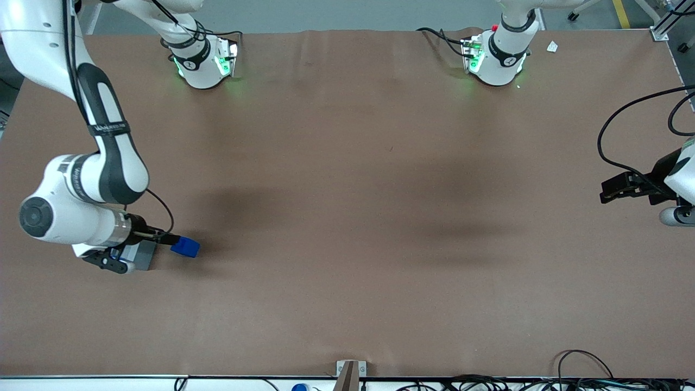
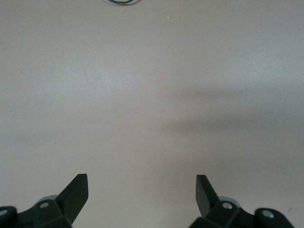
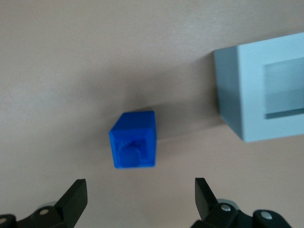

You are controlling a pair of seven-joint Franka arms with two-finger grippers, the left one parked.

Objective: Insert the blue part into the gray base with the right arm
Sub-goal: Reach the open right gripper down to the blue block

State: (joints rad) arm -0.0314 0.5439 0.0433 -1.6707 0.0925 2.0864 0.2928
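Observation:
The blue part [image 1: 185, 247] lies on the brown table, close beside the gray base [image 1: 143, 254] and not touching it. The right arm [image 1: 103, 157] reaches down over them, and its gripper [image 1: 108, 262] hangs above the table close to the gray base. In the right wrist view the gripper [image 3: 140, 194] is open and empty, with its black fingertips [image 3: 76, 194] spread wide. The blue part [image 3: 134, 140] lies just ahead of the gap between them. The gray base [image 3: 266, 92] stands beside it, with its square recess facing up.
The brown table [image 1: 347, 190] stretches toward the parked arm's end. Both arm bases [image 1: 206, 62] stand at the table edge farthest from the front camera. Cables [image 1: 586, 366] lie along the edge nearest to it.

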